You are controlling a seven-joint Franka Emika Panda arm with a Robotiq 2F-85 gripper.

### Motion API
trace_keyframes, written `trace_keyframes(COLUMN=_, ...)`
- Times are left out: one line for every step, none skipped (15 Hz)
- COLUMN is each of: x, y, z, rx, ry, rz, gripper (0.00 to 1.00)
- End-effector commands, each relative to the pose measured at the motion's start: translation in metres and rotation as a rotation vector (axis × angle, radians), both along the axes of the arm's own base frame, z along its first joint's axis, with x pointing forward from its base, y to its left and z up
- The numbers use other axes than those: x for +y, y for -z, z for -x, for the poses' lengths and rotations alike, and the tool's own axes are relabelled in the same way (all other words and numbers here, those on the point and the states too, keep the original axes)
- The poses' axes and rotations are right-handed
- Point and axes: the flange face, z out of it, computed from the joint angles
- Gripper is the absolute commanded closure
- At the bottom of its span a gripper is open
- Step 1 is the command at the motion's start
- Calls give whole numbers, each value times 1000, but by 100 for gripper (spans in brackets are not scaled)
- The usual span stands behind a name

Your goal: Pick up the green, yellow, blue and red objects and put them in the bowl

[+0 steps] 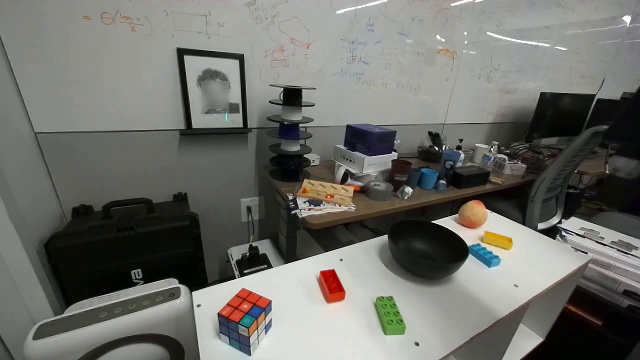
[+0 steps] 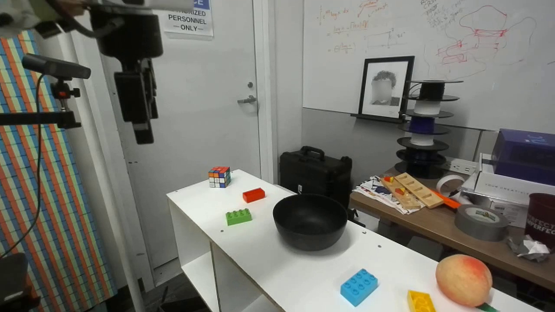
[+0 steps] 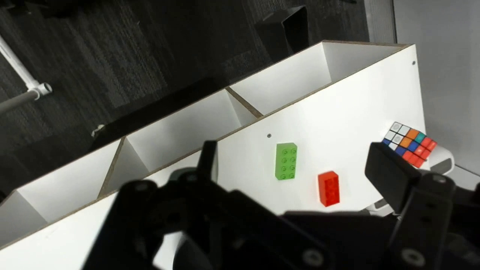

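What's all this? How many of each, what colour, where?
shelf: 1, white, foreground
bowl: 1, black, on shelf
cube: 1, multicoloured, at shelf's end
red block: 1, red, between cube and bowl
green block: 1, green, near red block
blue block: 1, blue, near bowl
yellow block: 1, yellow, near blue block
peach: 1, orange-pink, near yellow block
case: 1, black, behind shelf
framed picture: 1, black frame, against whiteboard
door: 1, grey, background
spools: several, mixed, stacked on desk
background clutter: uncounted, mixed, mostly on desk
arm: 1, pale, partly seen
claw: 1, black, open, higher than shelf
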Motion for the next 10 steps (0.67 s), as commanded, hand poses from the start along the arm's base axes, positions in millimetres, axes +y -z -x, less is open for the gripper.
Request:
trace_keyframes(x=0, y=46, z=-56, rx=103, ry=84, rz=-39, gripper=0)
trace_keyframes(x=0, y=60, z=-69, rx=125, ry=103, rz=-39, gripper=0)
trace_keyframes(x=2, y=75, z=-82, rx=143, ry=120, rz=-43, gripper=0)
trace_keyframes(x=6, y=87, z=-95, rx=166, ry=134, rz=-39, gripper=0)
trace_keyframes(x=8, y=98, z=-107, rx=176, ry=153, rz=-38, gripper=0)
trace_keyframes(x=10, y=109, z=-117, rx=196, ry=171, rz=-32, gripper=0)
trace_keyframes(x=12, y=121, z=-126, rx=210, ry=191, rz=-17, gripper=0)
trace_keyframes(x=13, y=132, z=-134, rx=217, ry=212, rz=-2, gripper=0)
trace_keyframes(x=15, y=143, z=-141, rx=232, ry=222, rz=22, gripper=0)
trace_keyframes(x=20, y=153, z=-148, rx=249, ry=222, rz=40, gripper=0)
